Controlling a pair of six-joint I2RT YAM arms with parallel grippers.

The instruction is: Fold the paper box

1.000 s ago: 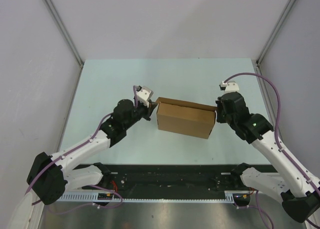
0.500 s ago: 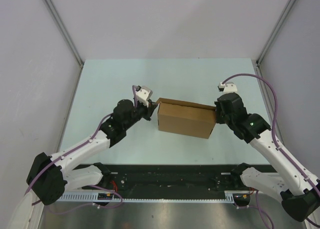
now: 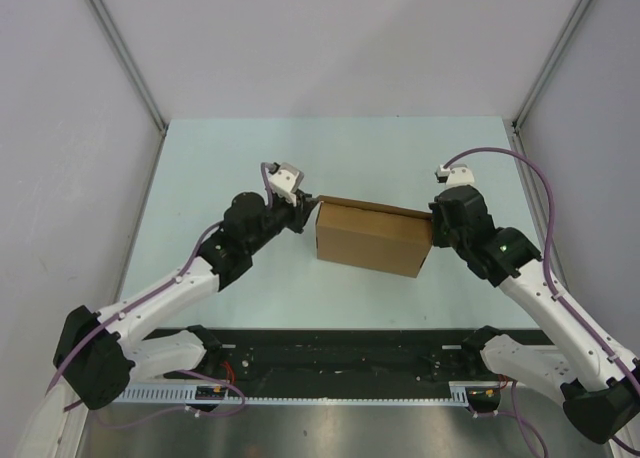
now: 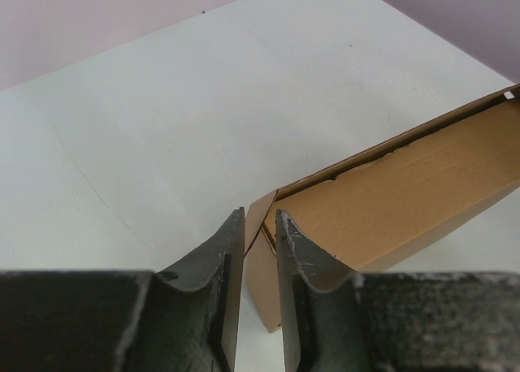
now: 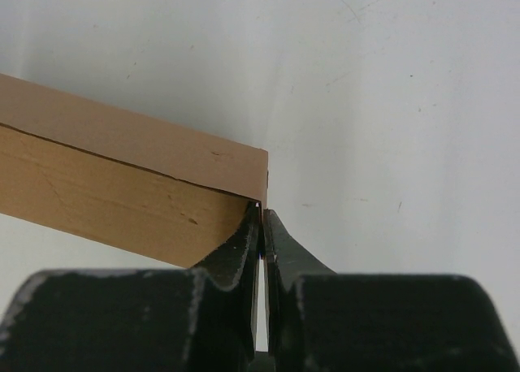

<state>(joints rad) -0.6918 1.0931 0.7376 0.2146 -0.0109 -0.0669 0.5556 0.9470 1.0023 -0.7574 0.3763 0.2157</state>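
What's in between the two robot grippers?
The paper box sits between the left gripper and the right gripper, with one gripper at each end. The top view shows it best.

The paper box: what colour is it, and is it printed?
Plain brown unprinted cardboard paper box; shows best in the top external view.

A pale green table point(image 3: 200, 178) stands in a booth with plain white walls point(image 3: 330, 48), and metal posts point(image 3: 121, 50) rise at its rear corners. The light is soft and even. A black rail point(image 3: 340, 358) and a steel strip point(image 3: 330, 433) run along the near edge.
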